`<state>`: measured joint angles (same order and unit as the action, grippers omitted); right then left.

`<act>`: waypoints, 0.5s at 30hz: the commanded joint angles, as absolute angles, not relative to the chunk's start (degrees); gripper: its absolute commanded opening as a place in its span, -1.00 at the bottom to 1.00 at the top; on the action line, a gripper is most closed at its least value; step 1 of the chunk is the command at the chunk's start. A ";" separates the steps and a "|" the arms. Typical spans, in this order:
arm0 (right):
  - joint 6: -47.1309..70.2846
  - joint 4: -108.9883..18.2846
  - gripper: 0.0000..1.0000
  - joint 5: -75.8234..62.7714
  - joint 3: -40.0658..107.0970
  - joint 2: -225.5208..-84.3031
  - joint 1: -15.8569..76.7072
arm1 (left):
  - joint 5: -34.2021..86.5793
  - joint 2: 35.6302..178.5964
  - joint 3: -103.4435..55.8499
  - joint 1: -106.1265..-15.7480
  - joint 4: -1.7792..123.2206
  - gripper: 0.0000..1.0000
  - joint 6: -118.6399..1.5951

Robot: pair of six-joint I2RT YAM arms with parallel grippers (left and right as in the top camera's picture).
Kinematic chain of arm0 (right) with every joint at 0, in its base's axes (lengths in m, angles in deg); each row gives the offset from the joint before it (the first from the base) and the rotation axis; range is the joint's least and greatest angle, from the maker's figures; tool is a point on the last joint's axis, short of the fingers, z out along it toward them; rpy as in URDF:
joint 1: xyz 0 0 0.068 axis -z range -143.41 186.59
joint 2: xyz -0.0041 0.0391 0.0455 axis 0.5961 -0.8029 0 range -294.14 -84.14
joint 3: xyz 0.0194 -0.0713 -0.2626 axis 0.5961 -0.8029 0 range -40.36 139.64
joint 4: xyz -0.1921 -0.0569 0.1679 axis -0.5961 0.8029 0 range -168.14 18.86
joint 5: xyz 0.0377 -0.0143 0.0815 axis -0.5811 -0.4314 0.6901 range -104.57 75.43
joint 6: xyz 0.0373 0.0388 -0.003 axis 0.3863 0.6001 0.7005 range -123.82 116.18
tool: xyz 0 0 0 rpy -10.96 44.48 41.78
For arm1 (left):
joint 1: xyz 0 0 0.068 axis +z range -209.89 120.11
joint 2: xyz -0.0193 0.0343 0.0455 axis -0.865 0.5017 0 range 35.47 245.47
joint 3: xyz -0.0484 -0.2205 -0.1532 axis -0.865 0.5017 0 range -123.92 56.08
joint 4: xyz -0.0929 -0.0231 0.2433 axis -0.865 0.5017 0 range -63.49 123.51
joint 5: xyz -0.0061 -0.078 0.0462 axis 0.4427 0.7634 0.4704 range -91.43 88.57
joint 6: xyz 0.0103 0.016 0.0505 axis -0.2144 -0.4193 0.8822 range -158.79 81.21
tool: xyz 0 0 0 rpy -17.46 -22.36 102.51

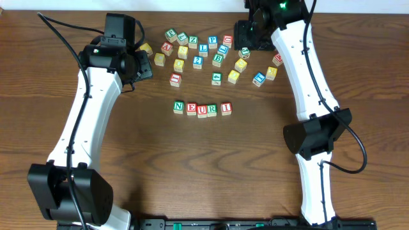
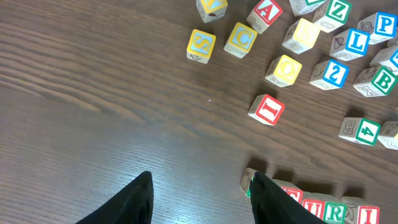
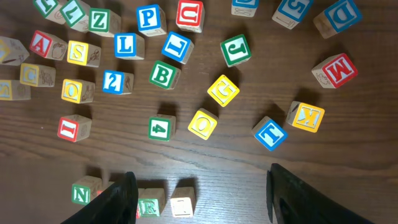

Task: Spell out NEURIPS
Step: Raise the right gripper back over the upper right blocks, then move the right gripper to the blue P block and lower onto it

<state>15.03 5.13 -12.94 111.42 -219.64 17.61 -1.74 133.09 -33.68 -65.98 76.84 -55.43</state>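
My right gripper (image 3: pixel 200 174) is spread wide, holding nothing — the P cube (image 3: pixel 151 18) sits to the left of it. My left gripper (image 2: pixel 200 177) gapes empty too.

site: looked like a robotics lab bench | evidence: white-and-black left arm (image 1: pixel 86 121) and right arm (image 1: pixel 307 70) stood along a black base rail (image 1: pixel 211 224) at the edge of a dark wood-grain table (image 1: pixel 204 166) | props: wooden alphabet cubes (image 1: pixel 201 110) lay on it

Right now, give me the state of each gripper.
Left gripper: open, holding nothing.
Right gripper: open, holding nothing.
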 commanded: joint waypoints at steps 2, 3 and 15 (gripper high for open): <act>15.40 5.06 0.25 -14.30 112.56 -219.47 18.33 | -2.07 132.61 -34.03 -65.69 76.73 0.00 -54.91; 15.42 5.06 0.25 -14.25 112.56 -219.47 18.52 | -2.07 132.61 -34.03 -65.69 76.73 -0.01 -54.91; 15.42 6.46 0.26 -14.19 112.56 -219.47 21.50 | -2.07 132.61 -34.03 -65.69 76.53 0.00 -54.91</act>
<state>15.03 5.98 -13.51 111.42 -219.64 19.97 -1.74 133.09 -33.68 -65.98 76.58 -55.43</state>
